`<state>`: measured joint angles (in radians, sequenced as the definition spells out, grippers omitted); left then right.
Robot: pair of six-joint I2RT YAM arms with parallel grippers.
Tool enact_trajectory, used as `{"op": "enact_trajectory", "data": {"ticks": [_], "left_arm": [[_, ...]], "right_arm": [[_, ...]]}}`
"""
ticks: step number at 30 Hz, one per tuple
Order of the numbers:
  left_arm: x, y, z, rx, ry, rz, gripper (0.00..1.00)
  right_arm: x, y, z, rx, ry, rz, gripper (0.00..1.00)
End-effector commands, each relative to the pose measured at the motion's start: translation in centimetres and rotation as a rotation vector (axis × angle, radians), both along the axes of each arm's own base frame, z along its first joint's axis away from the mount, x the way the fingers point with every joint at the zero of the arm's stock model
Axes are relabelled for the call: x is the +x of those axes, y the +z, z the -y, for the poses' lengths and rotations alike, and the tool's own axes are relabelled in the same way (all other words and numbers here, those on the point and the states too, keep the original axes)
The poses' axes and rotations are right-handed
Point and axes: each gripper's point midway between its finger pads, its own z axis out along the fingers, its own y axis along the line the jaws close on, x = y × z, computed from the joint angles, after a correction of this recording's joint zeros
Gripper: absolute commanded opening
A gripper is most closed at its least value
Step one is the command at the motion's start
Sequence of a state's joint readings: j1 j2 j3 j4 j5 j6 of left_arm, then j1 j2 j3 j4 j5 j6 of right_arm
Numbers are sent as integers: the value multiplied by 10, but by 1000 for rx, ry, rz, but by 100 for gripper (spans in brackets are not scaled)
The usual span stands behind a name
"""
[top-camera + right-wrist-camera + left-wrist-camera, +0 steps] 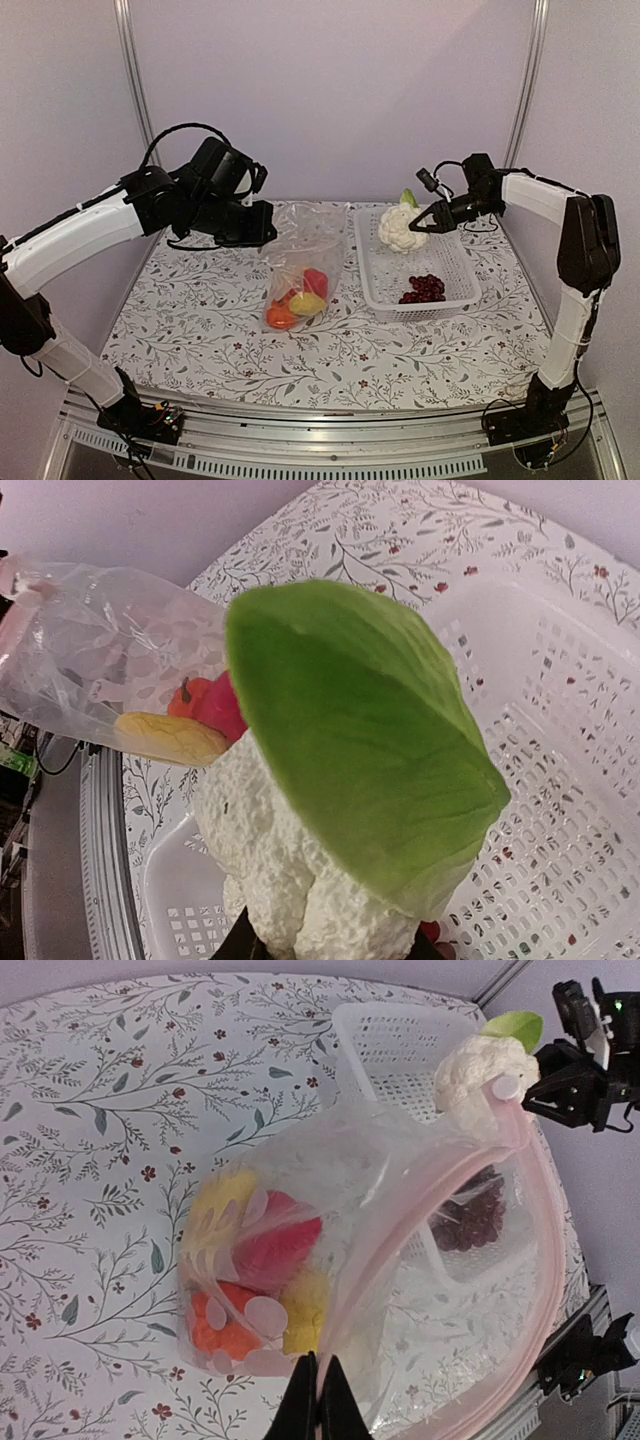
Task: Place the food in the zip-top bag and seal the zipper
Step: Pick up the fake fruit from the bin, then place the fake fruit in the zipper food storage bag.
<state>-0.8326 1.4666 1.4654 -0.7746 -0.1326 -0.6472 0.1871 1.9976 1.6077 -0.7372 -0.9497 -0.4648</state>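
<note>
Left gripper: jaws closed flat together, pinching the rim of the bag. The bag hangs below and ahead of this gripper, its long axis sloping down from the pinched mouth to its bottom end resting on the table. The zipper curves away from the fingers in a wide open loop. The pumpkin, pepper and yellow pieces lie bunched at the bag's low end. Right gripper: jaws narrowed onto the base of the cauliflower, which points stem-first into the jaws, leaf on the side facing the wrist camera, over the basket. The right fingertips are cut off in the wrist view. The grapes lie in the basket, blurred through the plastic in the left wrist view.
</note>
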Motion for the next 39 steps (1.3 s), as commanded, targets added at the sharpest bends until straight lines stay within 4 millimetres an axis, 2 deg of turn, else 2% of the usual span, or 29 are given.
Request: {"op": "enact_trajectory", "data": {"ticks": [1, 6, 11, 14, 16, 22, 28, 39], "left_arm": [[6, 7, 8, -18, -28, 16, 0], [5, 10, 21, -41, -74, 9, 0], [3, 19, 29, -64, -104, 18, 0], [1, 22, 31, -72, -113, 20, 0], [0, 23, 32, -79, -120, 19, 0], [-10, 27, 42, -102, -183, 8, 0], [-14, 34, 41, -114, -197, 24, 0], [-10, 42, 34, -116, -165, 54, 0]], "right_arm": [[-20, 93, -13, 34, 49, 266, 18], [-62, 153, -49, 66, 155, 442, 19], [-104, 193, -89, 81, 258, 599, 20], [-122, 207, -113, 93, 310, 661, 20], [-125, 206, -124, 82, 329, 688, 21], [-120, 182, -151, 2, 379, 771, 21], [-120, 157, -167, -118, 425, 884, 21], [-166, 104, -173, -322, 731, 1000, 24]]}}
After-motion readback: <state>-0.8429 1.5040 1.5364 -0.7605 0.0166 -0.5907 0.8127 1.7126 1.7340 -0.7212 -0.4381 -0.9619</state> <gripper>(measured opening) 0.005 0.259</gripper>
